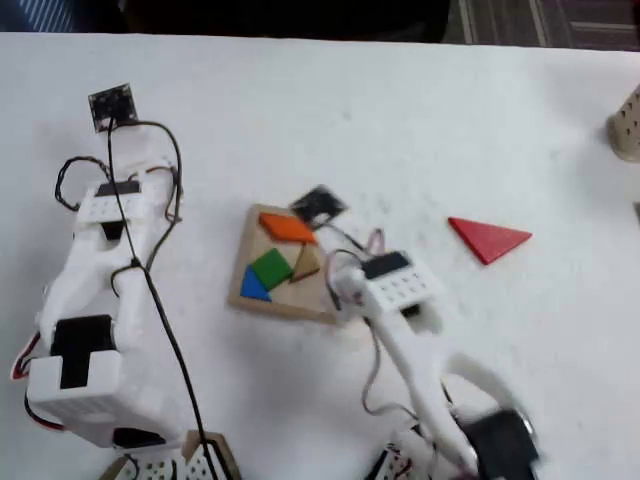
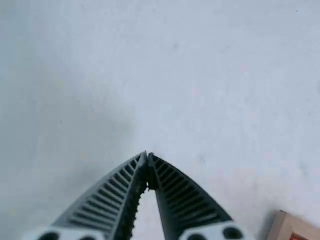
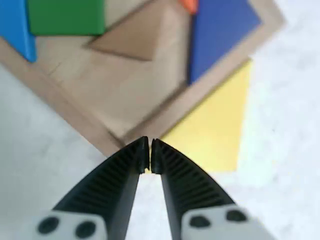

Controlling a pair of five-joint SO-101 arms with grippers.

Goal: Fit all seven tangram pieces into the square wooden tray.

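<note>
The square wooden tray (image 1: 240, 285) lies mid-table and holds an orange piece (image 1: 288, 227), a green piece (image 1: 271, 267), a small blue piece (image 1: 253, 287) and a brown triangle (image 1: 306, 262). In the right wrist view a large blue piece (image 3: 220, 30) also lies in the tray (image 3: 75, 120). A yellow piece (image 3: 215, 135) lies on the table against the tray's outer rim. My right gripper (image 3: 149, 150) is shut, its tips at the yellow piece's edge by a tray corner. A red triangle (image 1: 490, 239) lies alone to the right. My left gripper (image 2: 148, 160) is shut over bare table.
The left arm (image 1: 105, 215) stands at the table's left with its cable trailing toward the front edge. The right arm (image 1: 395, 285) covers the tray's near right corner. A tan holder with small holes sits at the far right edge. A tray corner (image 2: 292, 227) shows in the left wrist view.
</note>
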